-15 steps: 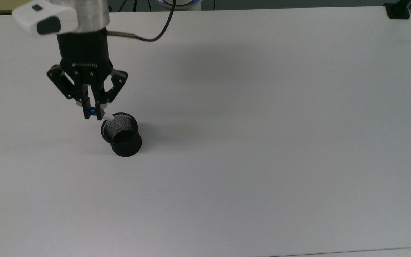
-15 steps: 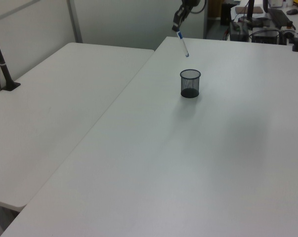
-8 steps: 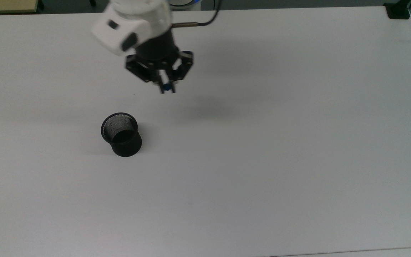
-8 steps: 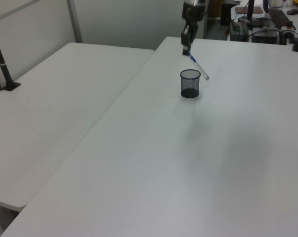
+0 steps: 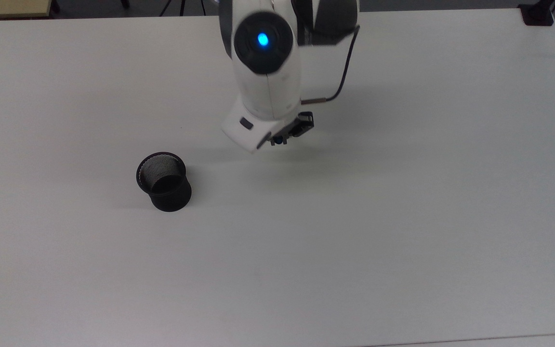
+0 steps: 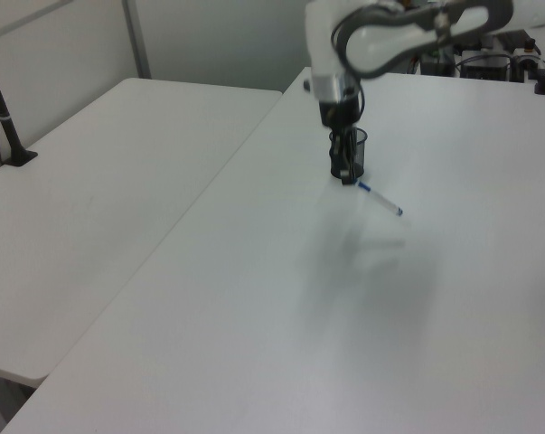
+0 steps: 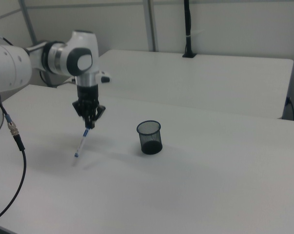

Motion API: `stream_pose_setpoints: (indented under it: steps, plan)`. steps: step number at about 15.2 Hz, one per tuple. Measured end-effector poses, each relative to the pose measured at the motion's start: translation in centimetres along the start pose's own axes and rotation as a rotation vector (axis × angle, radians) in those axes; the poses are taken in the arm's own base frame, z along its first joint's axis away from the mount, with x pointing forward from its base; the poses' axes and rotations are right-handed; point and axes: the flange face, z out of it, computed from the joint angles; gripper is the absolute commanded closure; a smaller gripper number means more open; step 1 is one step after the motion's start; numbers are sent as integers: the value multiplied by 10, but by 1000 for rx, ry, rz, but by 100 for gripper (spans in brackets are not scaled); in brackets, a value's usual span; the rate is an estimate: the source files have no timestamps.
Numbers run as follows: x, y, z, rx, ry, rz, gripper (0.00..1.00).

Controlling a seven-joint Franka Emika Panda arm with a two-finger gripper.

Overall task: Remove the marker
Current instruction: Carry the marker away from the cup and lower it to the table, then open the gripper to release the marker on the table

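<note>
One marker, clear of the cup and hanging from the end effector.
The end effector (image 7: 89, 124) is clenching the blue-capped top of the marker (image 7: 82, 142), which is slanting down below it with its lower tip close to the table (image 7: 195, 195); whether the tip is touching is unclear. The black mesh cup (image 7: 149, 137) is standing upright on the table, apart from the end effector toward the right view's right.
</note>
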Motion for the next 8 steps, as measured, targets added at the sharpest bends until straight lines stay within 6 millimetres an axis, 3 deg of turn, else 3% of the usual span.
stream_pose_setpoints:
  steps: [4, 7, 8]
  plan:
    - [11, -6, 50, -18, -74, 26, 96]
    - [15, -2, 64, -33, -91, 33, 69]
    - [17, -1, 68, -38, -88, 46, 64]
